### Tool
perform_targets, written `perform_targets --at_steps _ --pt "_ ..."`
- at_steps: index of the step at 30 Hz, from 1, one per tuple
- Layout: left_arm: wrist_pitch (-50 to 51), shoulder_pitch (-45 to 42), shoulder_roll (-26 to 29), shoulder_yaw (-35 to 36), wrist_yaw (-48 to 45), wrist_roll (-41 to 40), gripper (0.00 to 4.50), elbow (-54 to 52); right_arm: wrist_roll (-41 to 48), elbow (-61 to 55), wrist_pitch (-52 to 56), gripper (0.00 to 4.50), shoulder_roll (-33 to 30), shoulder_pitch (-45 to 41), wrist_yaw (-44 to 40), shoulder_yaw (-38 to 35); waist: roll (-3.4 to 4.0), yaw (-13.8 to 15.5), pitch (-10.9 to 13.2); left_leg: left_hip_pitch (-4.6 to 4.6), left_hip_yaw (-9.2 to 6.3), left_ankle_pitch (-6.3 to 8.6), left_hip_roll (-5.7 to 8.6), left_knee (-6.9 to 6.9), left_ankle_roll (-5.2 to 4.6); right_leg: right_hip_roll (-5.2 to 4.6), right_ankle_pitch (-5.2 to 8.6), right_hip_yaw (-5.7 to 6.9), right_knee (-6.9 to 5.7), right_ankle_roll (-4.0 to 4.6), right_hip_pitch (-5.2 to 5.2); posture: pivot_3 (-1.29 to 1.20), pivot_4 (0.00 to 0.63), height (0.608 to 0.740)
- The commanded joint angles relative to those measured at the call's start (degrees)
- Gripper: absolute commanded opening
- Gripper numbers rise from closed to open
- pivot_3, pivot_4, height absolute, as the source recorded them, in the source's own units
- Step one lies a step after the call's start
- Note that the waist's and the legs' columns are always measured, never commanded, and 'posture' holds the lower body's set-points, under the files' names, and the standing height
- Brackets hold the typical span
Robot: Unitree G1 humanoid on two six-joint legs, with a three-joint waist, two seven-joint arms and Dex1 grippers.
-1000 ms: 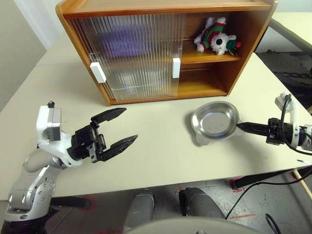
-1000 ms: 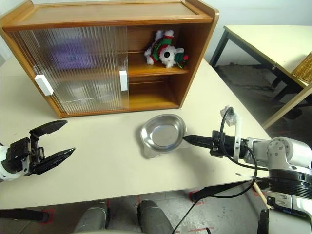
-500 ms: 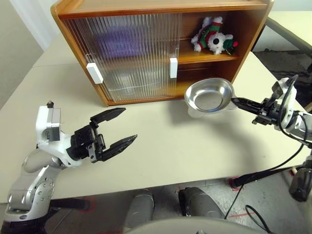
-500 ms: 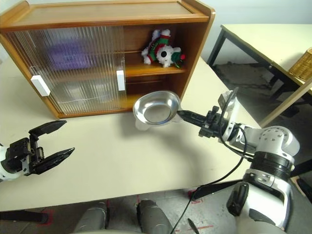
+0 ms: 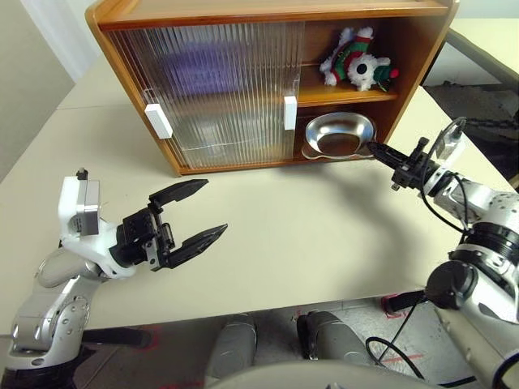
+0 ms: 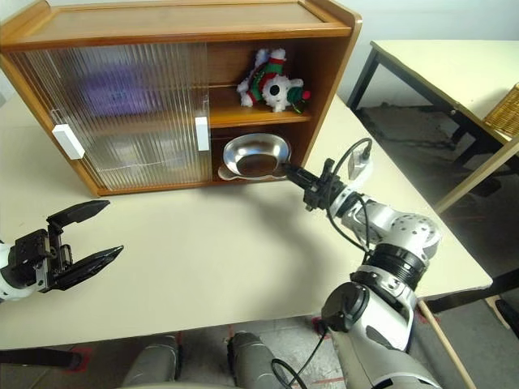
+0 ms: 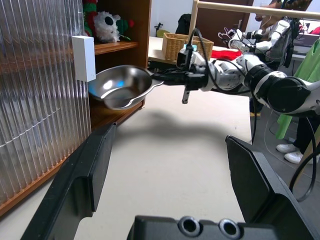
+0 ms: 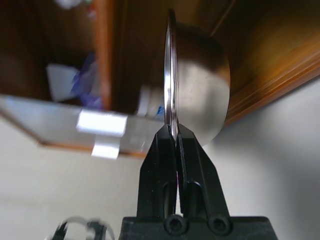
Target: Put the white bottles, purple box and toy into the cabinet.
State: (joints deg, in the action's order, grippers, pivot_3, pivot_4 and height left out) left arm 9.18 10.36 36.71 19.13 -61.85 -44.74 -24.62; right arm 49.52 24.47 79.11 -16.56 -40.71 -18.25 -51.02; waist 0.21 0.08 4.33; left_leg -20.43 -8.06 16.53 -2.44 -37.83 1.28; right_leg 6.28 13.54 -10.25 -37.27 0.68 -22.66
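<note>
Left gripper (image 5: 188,217): nearest to us, hovering over the table's near left part, jaws spread wide apart, nothing between them.
Cream table (image 5: 308,243): bare across its near and middle stretch.
Right gripper (image 5: 378,149): out over the table's far right part, jaws pinched together on the rim of the shiny round steel bowl (image 5: 336,134), carrying it at the mouth of the lower shelf.
Steel bowl: not one of the task's things, I'd say, yet it is the one heading inside!
Large wooden cabinet (image 5: 243,10): at the table's far edge, ribbed translucent sliding doors (image 5: 215,89) with white handles covering its left side, right side open.
Small white plush dog toy (image 5: 357,58): in its red-and-green sweater, lying on the open upper shelf. That one looks done.
Purple box: a lilac blur behind the ribbed door, upper shelf; likely it, but I can't make out the shape.
White bottles: the right wrist view gives whitish blurs with blue inside the cabinet; too smeared to call.
Progress: seemingly late on, provided those blurs are what they seem.
Left to do: confirm the bottles, by my reading.
</note>
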Motion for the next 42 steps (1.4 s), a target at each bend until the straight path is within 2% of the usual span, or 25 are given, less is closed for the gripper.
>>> perform_targets --at_steps 1,5,11,13,20,32,35,42 --pt "0.1 0.0 0.5 0.4 -0.2 0.2 4.5 -0.3 1.2 -0.7 -4.0 0.01 1.6 -1.0 3.7 -0.9 0.01 0.0 0.0 -0.01 -0.08 0.0 0.01 0.0 0.0 0.0 -0.01 0.0 0.0 -0.01 -0.01 0.05 0.077 0.74" --pt "0.3 -0.1 0.7 0.5 -0.1 0.1 4.5 -0.4 0.4 0.5 -11.6 0.01 5.0 -1.9 7.2 0.5 0.02 0.0 0.0 -0.02 -0.25 0.02 0.02 0.01 -0.03 0.01 -0.15 0.03 0.0 -0.26 -0.02 0.05 0.078 0.74" --pt "0.4 0.0 0.9 0.6 0.2 0.0 4.5 -0.8 1.4 3.2 -19.7 0.01 7.8 -4.0 11.8 1.2 0.04 0.0 0.0 -0.16 -0.38 0.02 0.01 0.01 -0.03 0.01 -0.21 0.08 0.0 -0.15 -0.16 0.06 0.084 0.74" --pt "0.4 0.3 0.9 0.9 0.3 0.0 4.5 -1.1 2.0 3.8 -21.0 0.01 8.5 -4.2 12.7 1.3 0.04 0.0 0.0 -0.22 -0.42 0.02 -0.01 0.01 -0.03 0.02 -0.51 0.13 0.0 0.35 -0.22 0.07 0.085 0.74" --pt "0.4 1.3 0.7 1.1 1.0 -0.2 4.5 -2.0 2.0 7.0 -26.8 0.01 9.6 -5.4 14.9 2.6 0.05 0.0 0.0 -0.43 -0.48 0.02 0.0 0.01 -0.03 0.01 -0.59 0.15 0.0 0.36 -0.39 0.07 0.089 0.74" --pt "0.5 2.3 0.8 1.2 1.5 -0.6 4.5 -2.9 2.2 11.0 -30.3 0.01 9.7 -5.6 15.4 7.1 0.05 0.0 0.0 -0.41 -0.48 0.01 -0.06 -0.01 -0.03 0.01 -0.58 0.15 0.0 0.51 -0.39 0.08 0.097 0.74" --pt "0.4 2.5 0.8 1.2 1.6 -0.6 4.5 -2.9 2.8 10.6 -30.0 0.67 9.7 -5.5 15.5 7.7 0.05 0.0 0.0 -0.4 -0.47 0.01 -0.07 -0.02 -0.03 0.01 -0.54 0.16 0.0 0.58 -0.4 0.08 0.098 0.74" --pt "0.3 2.3 0.7 0.9 1.6 -0.5 4.5 -2.7 3.5 10.1 -29.8 3.19 9.4 -5.0 15.7 8.4 0.05 0.0 0.0 -0.43 -0.47 0.01 -0.08 -0.01 -0.03 0.01 -0.59 0.18 0.0 0.68 -0.43 0.07 0.098 0.74"
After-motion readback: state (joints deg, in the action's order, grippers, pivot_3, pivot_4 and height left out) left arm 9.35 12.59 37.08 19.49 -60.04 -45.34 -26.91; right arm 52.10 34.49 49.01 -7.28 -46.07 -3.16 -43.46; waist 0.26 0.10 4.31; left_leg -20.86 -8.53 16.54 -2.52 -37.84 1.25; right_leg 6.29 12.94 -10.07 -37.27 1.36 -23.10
